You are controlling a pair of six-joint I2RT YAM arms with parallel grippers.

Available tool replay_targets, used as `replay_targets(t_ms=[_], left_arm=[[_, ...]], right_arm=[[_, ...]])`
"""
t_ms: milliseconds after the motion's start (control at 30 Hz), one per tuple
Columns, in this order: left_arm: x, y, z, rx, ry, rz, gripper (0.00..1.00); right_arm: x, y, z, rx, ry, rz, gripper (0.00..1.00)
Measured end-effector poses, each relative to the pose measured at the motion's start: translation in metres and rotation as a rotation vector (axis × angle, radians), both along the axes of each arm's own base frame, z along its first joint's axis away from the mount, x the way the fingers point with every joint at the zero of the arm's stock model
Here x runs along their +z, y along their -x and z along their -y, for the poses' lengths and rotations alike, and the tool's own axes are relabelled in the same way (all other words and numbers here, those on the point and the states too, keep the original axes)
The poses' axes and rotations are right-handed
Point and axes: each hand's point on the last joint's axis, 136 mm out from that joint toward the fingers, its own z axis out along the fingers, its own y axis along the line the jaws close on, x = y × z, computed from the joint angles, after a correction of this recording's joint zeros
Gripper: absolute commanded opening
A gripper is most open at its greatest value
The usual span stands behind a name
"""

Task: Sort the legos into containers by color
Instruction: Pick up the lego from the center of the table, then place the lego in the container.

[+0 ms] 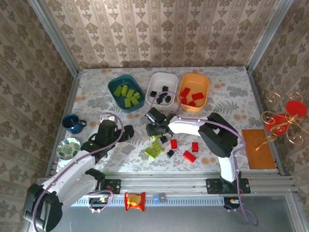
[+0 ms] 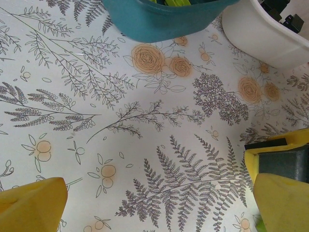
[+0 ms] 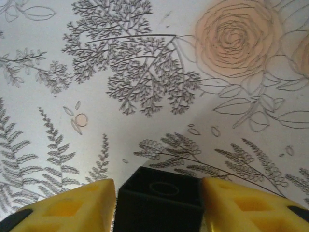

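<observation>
My right gripper (image 3: 158,205) is closing on a black lego (image 3: 159,195), with a yellow finger against each side of the cube, low over the flowered cloth. From above, this gripper (image 1: 155,131) sits mid-table beside loose green legos (image 1: 154,149), a black one (image 1: 170,153) and red ones (image 1: 189,155). At the back stand the teal container (image 1: 114,89) with green legos, the white container (image 1: 161,76) with black ones and the orange container (image 1: 195,77) with red ones. My left gripper (image 2: 157,198) is open over bare cloth, short of the teal container (image 2: 159,19) and the white container (image 2: 260,34).
A dark blue mug (image 1: 72,123) and a small greenish bowl (image 1: 68,148) stand at the left edge. An orange-brown board (image 1: 258,148) lies at the right edge, with a red and gold ornament (image 1: 285,116) beyond it. A snack packet (image 1: 134,201) rests on the front rail.
</observation>
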Motion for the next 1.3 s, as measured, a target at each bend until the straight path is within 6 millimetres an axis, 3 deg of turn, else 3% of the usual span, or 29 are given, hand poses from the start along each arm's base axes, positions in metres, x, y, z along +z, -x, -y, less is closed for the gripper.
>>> replay_targets(t_ms=[133, 333, 500, 800, 933, 1000, 1033, 1067, 1133, 1300], left_arm=[[-0.001, 0.000, 0.000, 0.000, -0.001, -0.005, 1.00], [-0.005, -0.001, 0.002, -0.003, -0.002, -0.012, 1.00], [-0.011, -0.003, 0.007, -0.017, 0.010, -0.026, 1.00], [-0.019, -0.003, 0.014, -0.038, 0.034, -0.053, 1.00], [-0.017, -0.003, 0.017, -0.048, 0.048, -0.052, 1.00], [-0.017, -0.002, 0.019, -0.049, 0.058, -0.057, 1.00], [-0.018, -0.002, 0.020, -0.049, 0.063, -0.060, 1.00], [-0.019, -0.002, 0.020, -0.051, 0.064, -0.067, 1.00], [-0.021, -0.001, 0.021, -0.052, 0.068, -0.076, 1.00], [-0.021, -0.001, 0.022, -0.055, 0.071, -0.078, 1.00]], right_arm=[[0.001, -0.001, -0.001, 0.011, 0.001, 0.006, 0.32], [0.004, -0.001, -0.001, 0.026, 0.001, 0.014, 0.24], [0.037, -0.015, 0.004, 0.016, -0.042, 0.071, 0.21], [0.128, -0.112, 0.039, -0.150, -0.163, 0.245, 0.22], [0.146, -0.158, 0.051, -0.221, -0.168, 0.291, 0.28], [0.142, -0.173, 0.055, -0.242, -0.151, 0.289, 0.38], [0.137, -0.180, 0.056, -0.249, -0.139, 0.282, 0.50], [0.132, -0.185, 0.057, -0.255, -0.128, 0.270, 0.59], [0.121, -0.191, 0.059, -0.265, -0.107, 0.249, 0.67], [0.115, -0.191, 0.067, -0.274, -0.071, 0.217, 0.70]])
